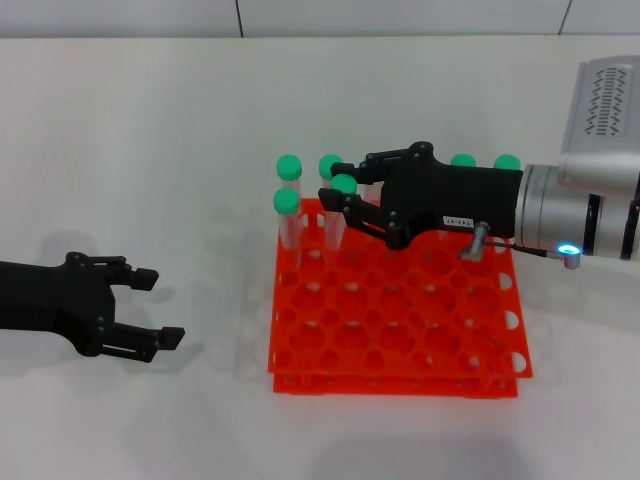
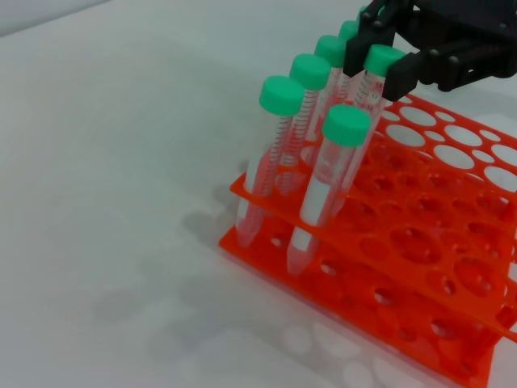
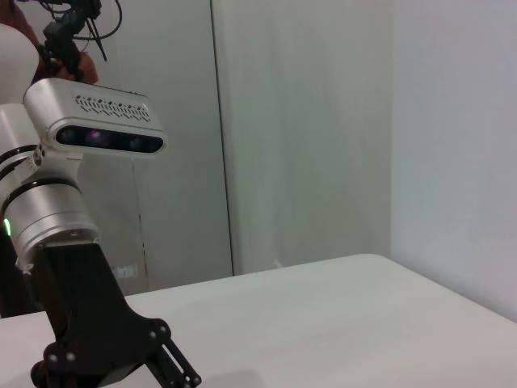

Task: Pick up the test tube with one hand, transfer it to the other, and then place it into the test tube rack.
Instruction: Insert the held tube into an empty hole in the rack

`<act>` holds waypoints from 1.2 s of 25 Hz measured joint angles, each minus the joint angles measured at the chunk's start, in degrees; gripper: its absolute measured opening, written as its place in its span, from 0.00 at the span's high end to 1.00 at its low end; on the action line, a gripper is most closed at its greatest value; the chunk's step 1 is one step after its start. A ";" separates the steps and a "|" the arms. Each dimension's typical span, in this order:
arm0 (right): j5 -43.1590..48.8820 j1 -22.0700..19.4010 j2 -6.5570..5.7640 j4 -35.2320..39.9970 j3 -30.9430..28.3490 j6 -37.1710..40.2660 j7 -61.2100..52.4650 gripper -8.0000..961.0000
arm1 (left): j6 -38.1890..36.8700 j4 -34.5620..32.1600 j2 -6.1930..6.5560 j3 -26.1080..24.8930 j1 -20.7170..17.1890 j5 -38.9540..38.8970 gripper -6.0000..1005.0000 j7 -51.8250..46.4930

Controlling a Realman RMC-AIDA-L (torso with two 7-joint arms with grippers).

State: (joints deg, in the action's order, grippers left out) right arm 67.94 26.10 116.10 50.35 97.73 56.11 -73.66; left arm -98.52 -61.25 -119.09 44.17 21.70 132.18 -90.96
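Note:
The orange-red test tube rack [image 1: 400, 330] lies on the white table in the middle of the head view. My right gripper [image 1: 336, 183], black with a small white label, reaches over the rack's far left part. Its fingers are closed on the green cap of a clear test tube [image 1: 345, 186] that stands tilted in a rack hole. The left wrist view shows the same grip [image 2: 378, 61] on the tube [image 2: 365, 97] above the rack [image 2: 420, 267]. My left gripper [image 1: 160, 308], black and unlabelled, hovers open and empty to the left of the rack.
Several other green-capped tubes stand in the rack: two at its far left corner [image 1: 286, 203], one behind the held tube [image 1: 331, 165], two at the far right [image 1: 507, 162]. In the right wrist view, the left arm's black gripper [image 3: 174, 368] shows over the table.

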 joint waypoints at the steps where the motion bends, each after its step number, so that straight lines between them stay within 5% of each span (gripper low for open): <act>1: 0.00 0.00 0.00 0.00 0.00 -0.01 0.00 0.68 | 0.00 0.00 0.00 0.01 0.00 0.00 0.12 0.00; 30: 0.00 0.76 0.00 0.01 0.06 0.17 -0.21 0.66 | 0.18 -0.03 0.00 -0.23 0.00 -0.26 0.12 0.60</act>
State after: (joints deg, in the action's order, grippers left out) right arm 67.94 26.86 116.10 50.36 97.79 56.28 -73.86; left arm -98.34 -61.27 -119.08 43.94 21.71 131.91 -90.36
